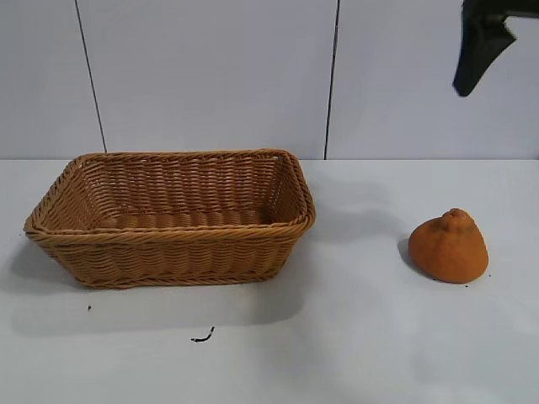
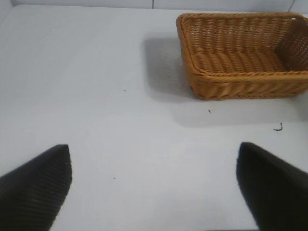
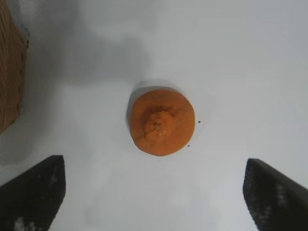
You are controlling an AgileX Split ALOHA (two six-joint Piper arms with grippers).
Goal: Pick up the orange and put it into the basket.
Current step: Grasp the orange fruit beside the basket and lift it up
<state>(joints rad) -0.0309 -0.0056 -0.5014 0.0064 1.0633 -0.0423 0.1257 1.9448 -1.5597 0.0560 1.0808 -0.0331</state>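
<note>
The orange (image 1: pixel 449 247) sits on the white table at the right, neck up, apart from the basket (image 1: pixel 173 215) at the left. My right gripper (image 1: pixel 480 50) hangs high above the orange, at the top right of the exterior view. In the right wrist view the orange (image 3: pixel 162 121) lies straight below, and the right gripper (image 3: pixel 154 190) is open and empty. The left gripper (image 2: pixel 154 185) is open and empty over bare table, out of the exterior view; its wrist view shows the basket (image 2: pixel 243 55) farther off.
A small dark scrap (image 1: pixel 203 337) lies on the table in front of the basket, also in the left wrist view (image 2: pixel 278 127). A white panelled wall stands behind the table. A basket corner (image 3: pixel 9 82) shows at the edge of the right wrist view.
</note>
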